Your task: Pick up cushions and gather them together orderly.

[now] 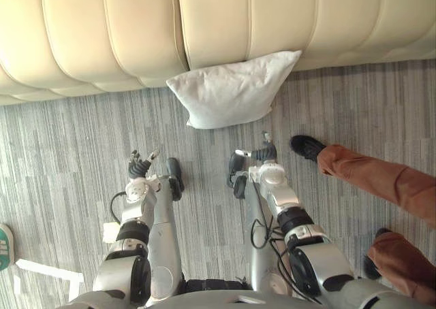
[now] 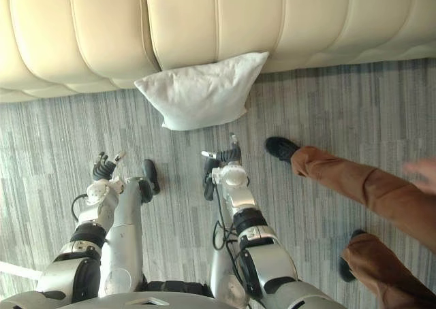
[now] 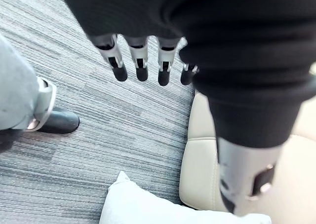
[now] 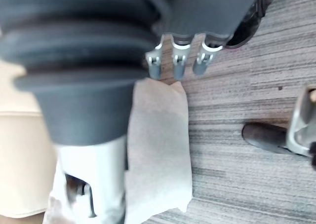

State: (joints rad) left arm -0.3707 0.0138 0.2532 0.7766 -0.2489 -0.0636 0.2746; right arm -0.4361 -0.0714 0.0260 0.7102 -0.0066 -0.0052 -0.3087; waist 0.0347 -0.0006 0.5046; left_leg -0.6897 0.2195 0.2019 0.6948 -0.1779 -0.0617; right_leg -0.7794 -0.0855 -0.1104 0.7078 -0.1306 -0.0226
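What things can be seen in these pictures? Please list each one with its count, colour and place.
cushion: one, white, on the carpet against the sofa's base
sofa: one, cream, along the far side
carpet: grey, striped, covers the floor
strip: one, white, on the carpet at the robot's left
person's legs: two, rust-brown trousers, black shoes, at the robot's right
left hand: open, empty, above the carpet short of the cushion
right hand: open, empty, nearer the cushion
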